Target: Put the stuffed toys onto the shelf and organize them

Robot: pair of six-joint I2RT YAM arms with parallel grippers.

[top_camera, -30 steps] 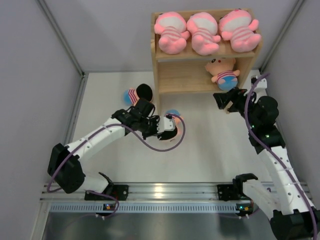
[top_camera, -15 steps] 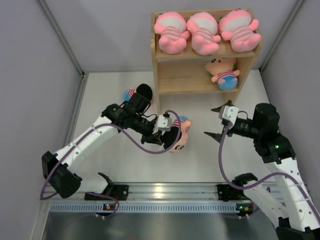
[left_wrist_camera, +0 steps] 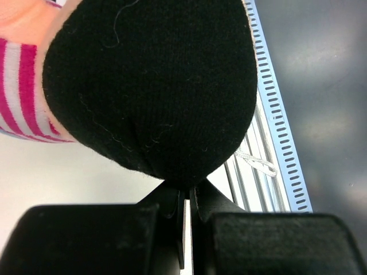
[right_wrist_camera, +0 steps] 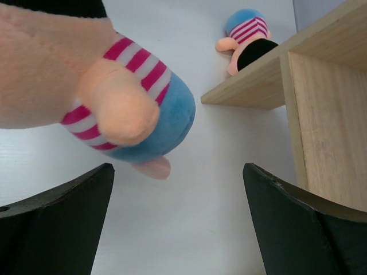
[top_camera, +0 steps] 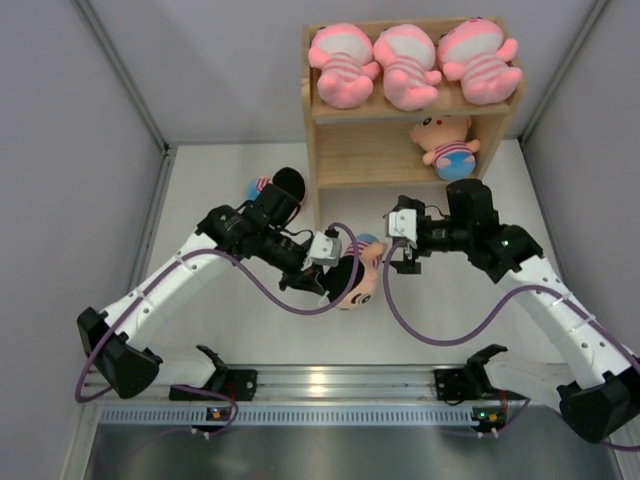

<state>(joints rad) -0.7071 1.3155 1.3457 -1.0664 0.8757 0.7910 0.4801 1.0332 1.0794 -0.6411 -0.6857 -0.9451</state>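
Note:
Three pink striped toys (top_camera: 405, 65) lie on the top tier of the wooden shelf (top_camera: 345, 160). One doll (top_camera: 447, 147) lies on the lower tier at the right. Another doll (top_camera: 268, 187) lies on the table left of the shelf; it also shows in the right wrist view (right_wrist_camera: 246, 37). My left gripper (top_camera: 338, 268) is shut on the black hair (left_wrist_camera: 149, 86) of a third doll (top_camera: 358, 280) and holds it above the table. My right gripper (top_camera: 390, 243) is open, just right of that doll's blue shorts (right_wrist_camera: 163, 123), not touching it.
The shelf's lower board and side panel (right_wrist_camera: 321, 114) stand close behind my right gripper. Grey walls enclose the table on the left, right and back. An aluminium rail (top_camera: 330, 385) runs along the near edge.
My left arm lifted the doll by its hair and carried it toward the near edge. My right arm swung left, away from the shelf's lower tier, open, up to the held doll.

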